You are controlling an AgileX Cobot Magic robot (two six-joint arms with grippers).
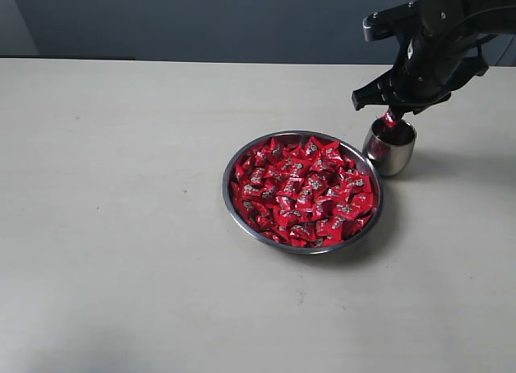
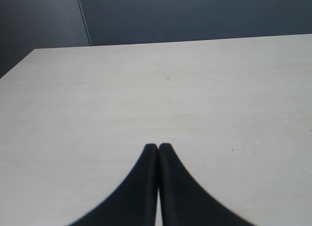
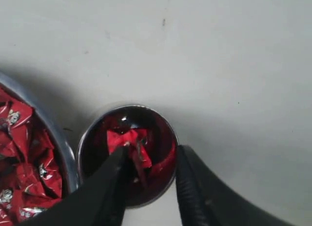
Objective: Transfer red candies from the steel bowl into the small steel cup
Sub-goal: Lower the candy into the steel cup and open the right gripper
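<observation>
Two fingers (image 3: 194,189) of the right gripper (image 3: 152,157) stand apart over the small steel cup (image 1: 389,154), released, clamping nothing. One red candy (image 3: 127,138) sits in the cup's mouth, right against one finger. Cup is upright on the table (image 1: 121,228), just beside the steel bowl (image 1: 226,188); whether the rims touch is unclear. Bowl is heaped with red candies (image 1: 305,192). Left gripper (image 2: 158,148) is clenched, nothing between its tips, pale table beyond it.

I count one steel bowl (image 1: 226,188); one small steel cup (image 1: 392,154); red candies (image 1: 302,192) past numbering in the bowl; at least one more in the cup; one left gripper (image 2: 158,147); one right gripper (image 3: 153,157).
</observation>
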